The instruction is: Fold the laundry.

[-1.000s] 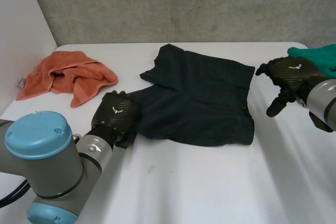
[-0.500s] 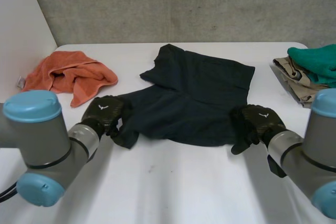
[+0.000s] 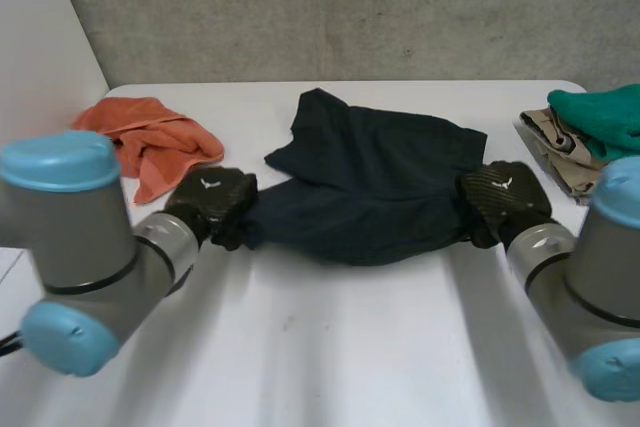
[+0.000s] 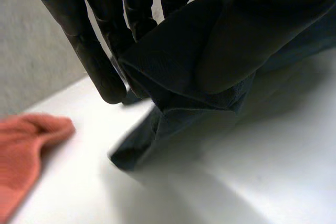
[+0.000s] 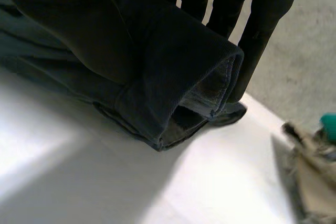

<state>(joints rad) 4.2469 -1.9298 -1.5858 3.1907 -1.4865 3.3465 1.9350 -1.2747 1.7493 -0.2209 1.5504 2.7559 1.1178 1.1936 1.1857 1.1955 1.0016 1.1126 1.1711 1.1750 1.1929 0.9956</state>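
Note:
Dark navy shorts [image 3: 370, 182] lie on the white table [image 3: 330, 347], their near edge lifted and bunched. My left hand [image 3: 212, 201] is at the near left corner of the shorts, my right hand [image 3: 505, 197] at the near right corner. In the left wrist view the thumb [image 4: 247, 40] presses the dark cloth [image 4: 178, 66] against the fingers [image 4: 100, 61]. The right wrist view has a folded hem of the shorts [image 5: 173, 82] pinched between thumb [image 5: 68, 30] and fingers [image 5: 257, 40], a little above the table.
A crumpled orange towel [image 3: 150, 142] lies at the left, close to my left arm. At the far right edge sits a pile with a green garment [image 3: 600, 117] on a beige one [image 3: 560, 152]. A grey wall stands behind the table.
My right hand came from the far right down to the shorts' near right corner. Both hands closed on the near corners and drew the near edge up and back.

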